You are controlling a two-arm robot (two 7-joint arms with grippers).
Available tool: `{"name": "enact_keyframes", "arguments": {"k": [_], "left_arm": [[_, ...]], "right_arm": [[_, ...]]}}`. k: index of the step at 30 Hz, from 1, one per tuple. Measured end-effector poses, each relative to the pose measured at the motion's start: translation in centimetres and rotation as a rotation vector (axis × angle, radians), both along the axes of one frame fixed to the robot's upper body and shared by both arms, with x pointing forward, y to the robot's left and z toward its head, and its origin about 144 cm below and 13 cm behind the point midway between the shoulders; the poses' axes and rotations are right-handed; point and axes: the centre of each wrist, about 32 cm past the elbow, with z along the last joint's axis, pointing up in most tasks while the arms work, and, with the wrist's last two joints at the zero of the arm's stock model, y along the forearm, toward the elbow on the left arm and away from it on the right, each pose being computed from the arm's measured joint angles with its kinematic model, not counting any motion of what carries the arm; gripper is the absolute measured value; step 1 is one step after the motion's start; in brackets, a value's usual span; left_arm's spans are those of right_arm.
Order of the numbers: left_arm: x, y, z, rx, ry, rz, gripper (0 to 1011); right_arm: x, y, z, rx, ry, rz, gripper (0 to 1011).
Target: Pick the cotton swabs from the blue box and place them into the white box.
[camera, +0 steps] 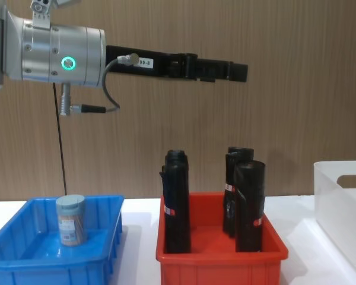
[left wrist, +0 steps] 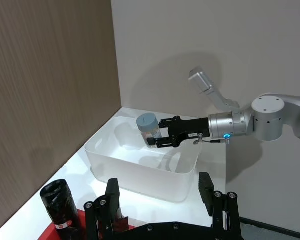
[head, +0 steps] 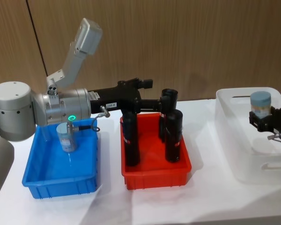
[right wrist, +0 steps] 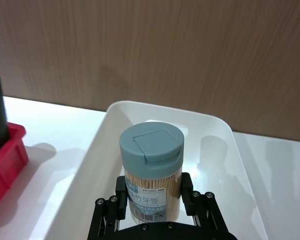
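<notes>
The right gripper [right wrist: 154,196] clasps a swab jar [right wrist: 151,170] upright over the white box [right wrist: 115,108], floor straight below; the left gripper [left wrist: 159,182] hangs open above the red bin [head: 155,181]

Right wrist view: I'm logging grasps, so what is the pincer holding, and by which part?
The right pincer grips a cotton swabs jar by the lower sides of its body, over the white box.

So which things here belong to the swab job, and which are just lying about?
Job: held jar in right gripper over white box; second jar in blue box.
Lying about: red bin, black rolls; left gripper idle, open above them.
</notes>
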Motion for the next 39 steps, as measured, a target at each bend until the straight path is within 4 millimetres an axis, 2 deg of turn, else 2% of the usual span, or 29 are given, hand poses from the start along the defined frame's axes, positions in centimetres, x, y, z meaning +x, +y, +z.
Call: {"name": "enact_keyframes", "arguments": {"k": [14,16,18,19,23,28,39], "left_arm": [[0.0,0.0,0.0,0.000,0.000,0.000,1000],[0.0,0.0,0.0,0.000,0.000,0.000,1000],[0.0,0.0,0.0,0.000,0.000,0.000,1000],[0.0,0.0,0.0,0.000,0.000,0.000,999],[0.0,0.0,0.0,0.000,0.000,0.000,1000],[0.0,0.0,0.0,0.000,0.000,0.000,999],[0.0,0.0,0.0,0.000,0.000,0.000,1000]], "right_arm": [[1.4,-1.1,-1.2,0.021,0.056,-0.024,630],[1.6,-1.2,-1.2,0.024,0.060,-0.024,661],[1.7,-1.3,-1.3,0.027,0.065,-0.026,746],[1.7,-1.3,-1.3,0.027,0.065,-0.026,746],[1.9,-1.5,-1.4,0.033,0.068,-0.026,893],[1.9,-1.6,-1.4,0.038,0.064,-0.024,1001],[2.0,-1.7,-1.3,0.044,0.057,-0.022,1002]]}}
